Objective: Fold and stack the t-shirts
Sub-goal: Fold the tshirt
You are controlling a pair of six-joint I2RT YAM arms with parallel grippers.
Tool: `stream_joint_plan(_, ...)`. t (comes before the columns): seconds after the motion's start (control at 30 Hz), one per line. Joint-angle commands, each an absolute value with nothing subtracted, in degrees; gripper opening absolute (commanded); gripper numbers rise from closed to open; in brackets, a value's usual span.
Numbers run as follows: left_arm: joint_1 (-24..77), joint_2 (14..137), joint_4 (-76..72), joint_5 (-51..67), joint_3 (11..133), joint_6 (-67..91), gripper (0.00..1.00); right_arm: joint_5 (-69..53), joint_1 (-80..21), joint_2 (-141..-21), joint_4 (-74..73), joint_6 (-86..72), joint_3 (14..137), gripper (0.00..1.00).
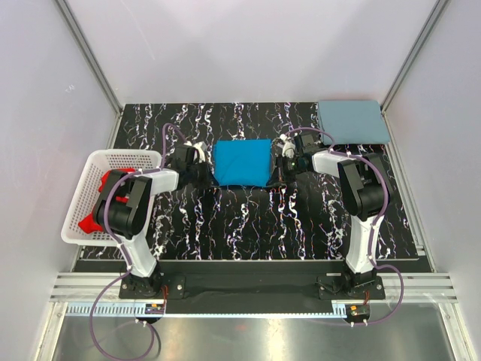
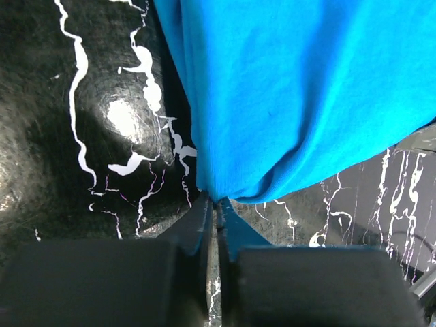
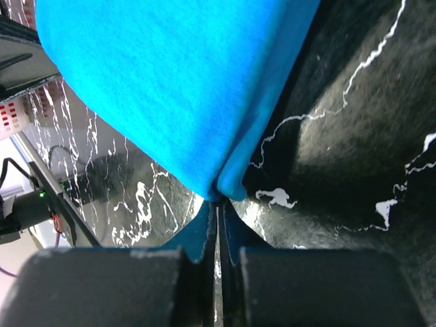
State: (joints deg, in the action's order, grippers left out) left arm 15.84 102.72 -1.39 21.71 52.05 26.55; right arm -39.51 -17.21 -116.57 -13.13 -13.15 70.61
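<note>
Robotics lab cell, white panel walls (image 1: 248, 45), aluminium frame rails (image 1: 89, 54), black marbled table (image 1: 248, 233), bolted robot arms (image 1: 131, 210).

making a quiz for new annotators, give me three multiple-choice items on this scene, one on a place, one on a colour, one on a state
1. Where does the grey shirt lie on the table?
A. near left corner
B. far right corner
C. the middle

2. What colour is the cloth in the basket?
A. red
B. green
C. yellow

3. How do the left gripper and right gripper stand?
A. both open, clear of any cloth
B. both shut on the blue shirt
C. left shut, right open

Answers:
1 B, the top view shows it folded flat at the far right corner.
2 A, red shows through the white lattice on the left.
3 B, each wrist view shows closed fingers pinching an edge of the blue cloth.
</note>
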Motion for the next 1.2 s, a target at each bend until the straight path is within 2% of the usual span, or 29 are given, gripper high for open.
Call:
stream_joint_plan(0.0, 15.82, 103.18, -1.15, 22.41, 54.84, 24.61, 0.0, -38.07, -17.75, -116.63, -9.32, -13.09, 71.02, 0.0)
stream_joint_plan(0.3, 15.82, 99.85, 6.41, 11.0, 56.16, 24.26, 0.0, -32.96, -17.67, -113.82, -11.51, -11.69, 69.79, 0.0)
stream_joint_plan(0.77, 15.82, 100.02, 10.98, 3.26, 57.04, 25.13, 0.0, -29.18, -17.67, -111.8, -12.83, -10.64, 67.85, 0.0)
stream_joint_plan(1.03, 16.52, 99.4, 12.12, 2.64, 57.04, 24.87, 0.0, -27.42, -17.58, -111.45, -12.92, -10.37, 66.97, 0.0)
stream_joint_plan(1.17, 17.23, 99.23, 14.32, -1.91, 57.22, 24.87, 0.0, -27.33, -17.67, -111.27, -13.01, -10.55, 66.62, 0.0)
